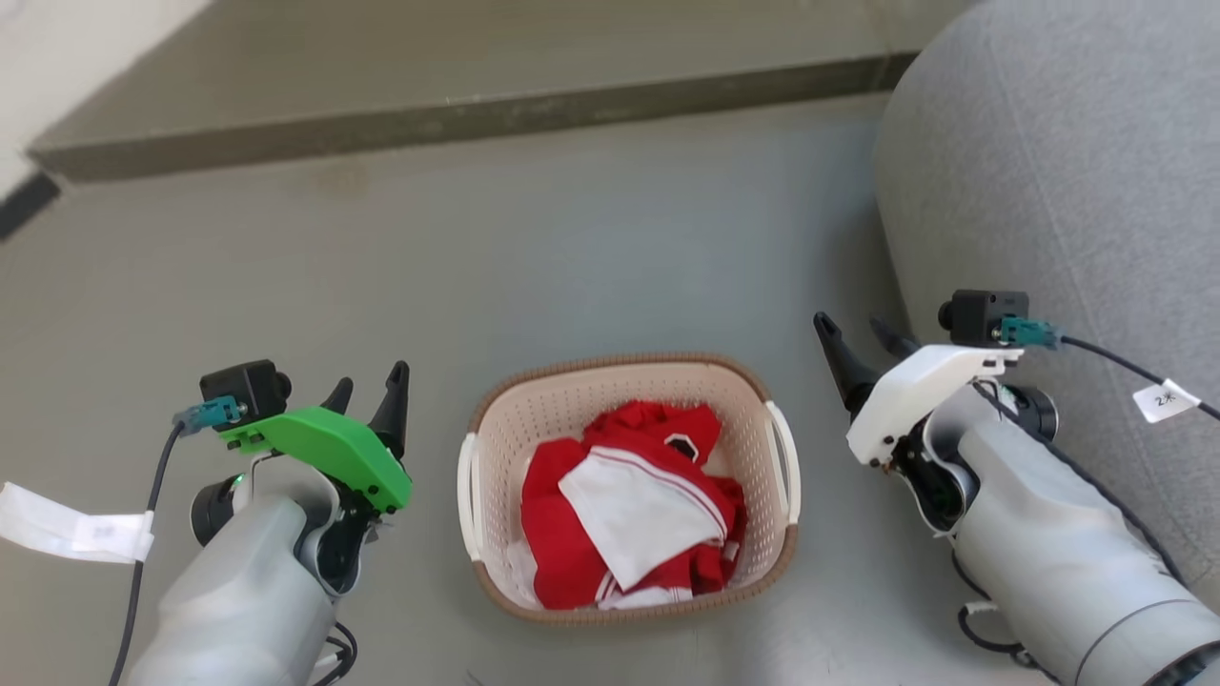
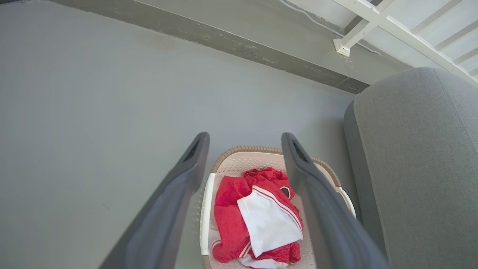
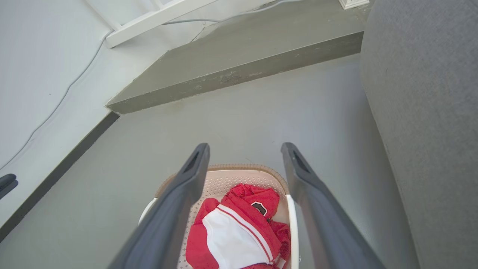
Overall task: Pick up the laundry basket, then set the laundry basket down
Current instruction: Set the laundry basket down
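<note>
Head view: the laundry basket (image 1: 534, 410) sits on the grey floor (image 1: 477, 238), between the two claws. It lies just right of the left claw (image 1: 372, 379) and left of the right claw (image 1: 850, 324), touching neither. Red and white clothes (image 1: 629, 505) are heaped inside. Both claws are spread wide and hold nothing. A grey sofa (image 1: 1048, 143) bulks up on the outer side of the right claw. A low step (image 1: 429, 119) runs across the floor beyond both fingertips.

Left wrist view: the left claw's fingers (image 2: 186, 172) stand wide apart, with the basket below and between them. The sofa is off to the right.

Right wrist view: the right claw's fingers (image 3: 186, 179) are likewise wide apart, and the basket rim shows between them. A dark tip (image 3: 5, 183) at the far left edge is possibly the other claw's finger.
</note>
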`<state>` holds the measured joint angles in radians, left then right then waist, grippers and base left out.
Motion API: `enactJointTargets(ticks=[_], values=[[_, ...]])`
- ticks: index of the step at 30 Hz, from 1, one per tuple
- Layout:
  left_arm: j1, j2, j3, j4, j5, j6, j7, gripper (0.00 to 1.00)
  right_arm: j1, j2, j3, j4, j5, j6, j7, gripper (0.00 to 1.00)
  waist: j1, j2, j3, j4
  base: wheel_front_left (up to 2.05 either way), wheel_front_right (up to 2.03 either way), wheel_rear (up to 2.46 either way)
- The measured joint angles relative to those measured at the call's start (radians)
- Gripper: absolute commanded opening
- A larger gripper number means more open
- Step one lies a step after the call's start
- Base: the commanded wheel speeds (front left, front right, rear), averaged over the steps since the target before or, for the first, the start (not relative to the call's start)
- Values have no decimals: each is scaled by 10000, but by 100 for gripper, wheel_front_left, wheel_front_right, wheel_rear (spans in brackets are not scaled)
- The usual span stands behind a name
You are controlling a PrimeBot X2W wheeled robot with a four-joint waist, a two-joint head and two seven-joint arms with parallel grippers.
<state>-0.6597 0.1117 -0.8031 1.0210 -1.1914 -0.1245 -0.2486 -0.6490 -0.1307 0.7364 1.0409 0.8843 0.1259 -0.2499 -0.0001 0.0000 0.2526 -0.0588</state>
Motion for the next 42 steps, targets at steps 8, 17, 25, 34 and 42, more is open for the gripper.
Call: enactJointTargets(ticks=[8, 17, 25, 34, 42], values=[[101, 435, 865, -936, 1258, 25, 0, 100, 89, -550, -593, -1254, -1007, -345, -2, 100, 0, 0, -930, 38, 0, 0, 0], [683, 805, 2456, -3099, 3051, 662, 0, 100, 927, -752, -1795, -3310, -1946, -947, -4, 100, 0, 0, -1523, 254, 0, 0, 0], [1761, 899, 3655, -4821, 4224, 989, -2, 100, 1732, -846, -2272, -4500, -2847, -1218, -6, 100, 0, 0, -1663, 326, 0, 0, 0], [3096, 639, 4558, -6207, 5110, 1104, -2, 100, 2552, -895, -3053, -5728, -3457, -1643, -6, 100, 0, 0, -1796, 423, 0, 0, 0], [3938, 412, 5239, -7189, 5793, 1166, -4, 100, 3359, -892, -3499, -6301, -3793, -1785, -17, 100, 0, 0, -1824, 450, 0, 0, 0]])
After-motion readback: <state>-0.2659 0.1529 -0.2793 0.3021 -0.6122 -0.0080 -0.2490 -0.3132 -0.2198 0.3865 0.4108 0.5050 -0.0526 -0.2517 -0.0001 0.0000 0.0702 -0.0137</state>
